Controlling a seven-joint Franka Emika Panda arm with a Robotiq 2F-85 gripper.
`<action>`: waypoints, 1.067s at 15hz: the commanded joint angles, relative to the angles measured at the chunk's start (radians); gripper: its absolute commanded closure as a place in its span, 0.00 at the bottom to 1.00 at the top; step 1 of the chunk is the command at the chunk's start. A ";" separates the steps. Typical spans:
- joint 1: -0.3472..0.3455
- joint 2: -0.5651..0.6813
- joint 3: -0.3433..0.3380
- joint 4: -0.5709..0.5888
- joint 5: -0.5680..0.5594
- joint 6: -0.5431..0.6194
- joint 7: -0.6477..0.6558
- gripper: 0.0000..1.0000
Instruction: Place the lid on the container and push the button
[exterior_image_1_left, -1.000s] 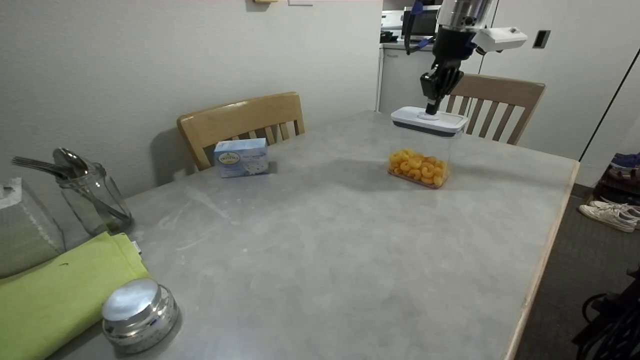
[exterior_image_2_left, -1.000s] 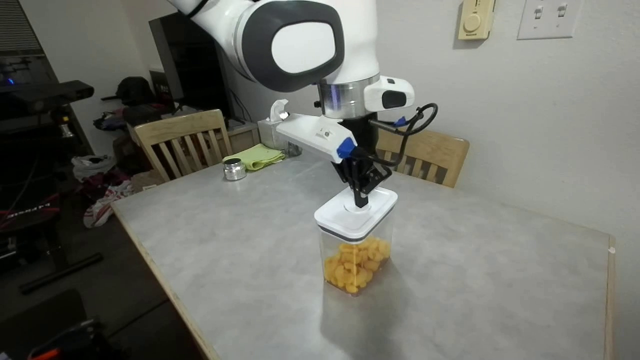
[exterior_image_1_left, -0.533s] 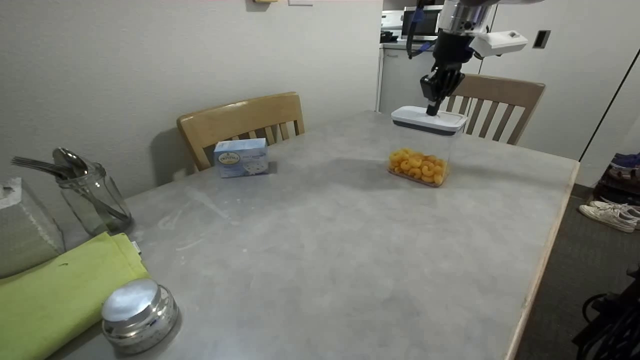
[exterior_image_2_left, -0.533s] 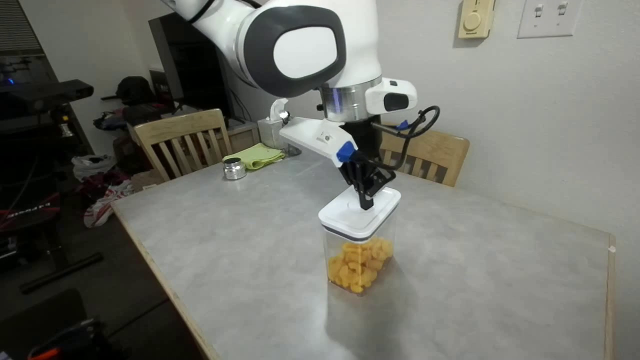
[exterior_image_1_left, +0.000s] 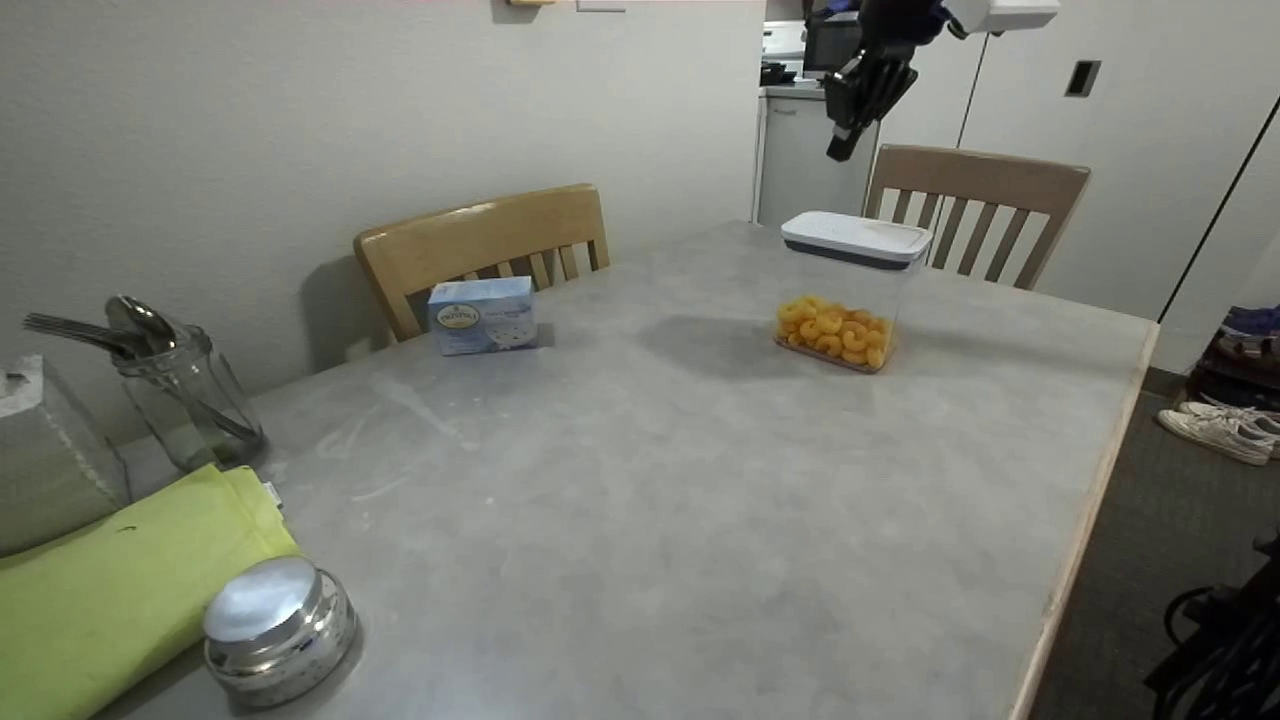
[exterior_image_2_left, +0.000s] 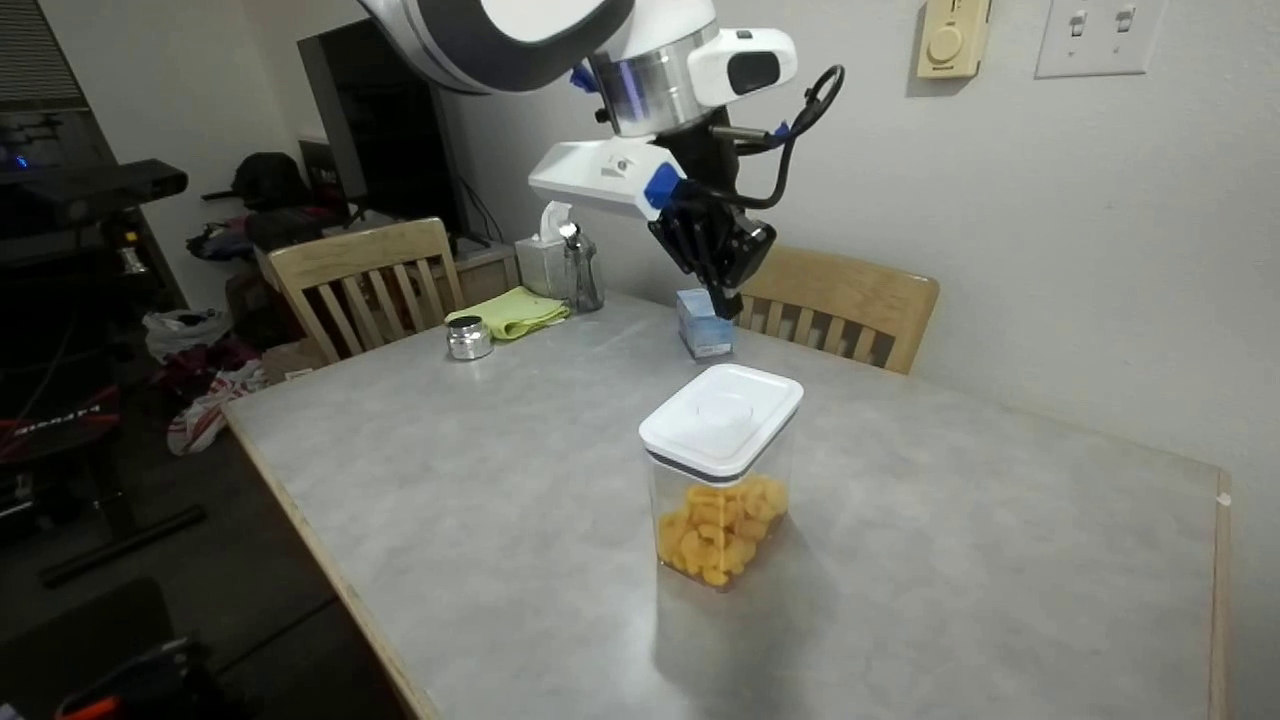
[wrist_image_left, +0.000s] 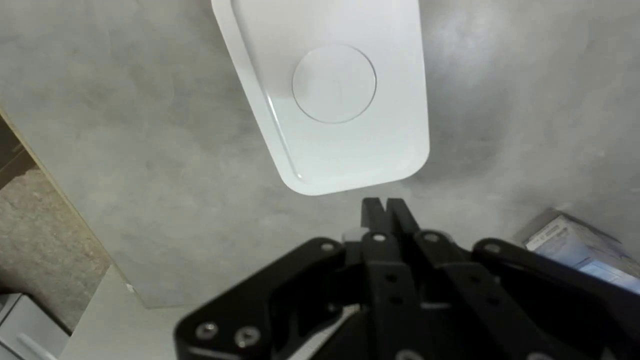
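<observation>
White lid below and ahead, capping the tub, long axis pointing away from my gripper! I'm clenched on nothing.

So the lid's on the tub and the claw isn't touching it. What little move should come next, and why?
I'd probably lift the gripper up and away. The white lid sits on the clear container, its round button looks flush in the wrist view, so likely pressed, and the shut gripper holds nothing and hangs clear of the lid.
</observation>
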 joint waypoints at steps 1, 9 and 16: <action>0.014 -0.036 -0.009 -0.043 -0.010 0.005 0.018 0.61; 0.019 -0.026 -0.008 -0.058 -0.006 -0.002 0.027 0.05; 0.035 -0.018 0.011 -0.070 0.025 0.015 0.013 0.00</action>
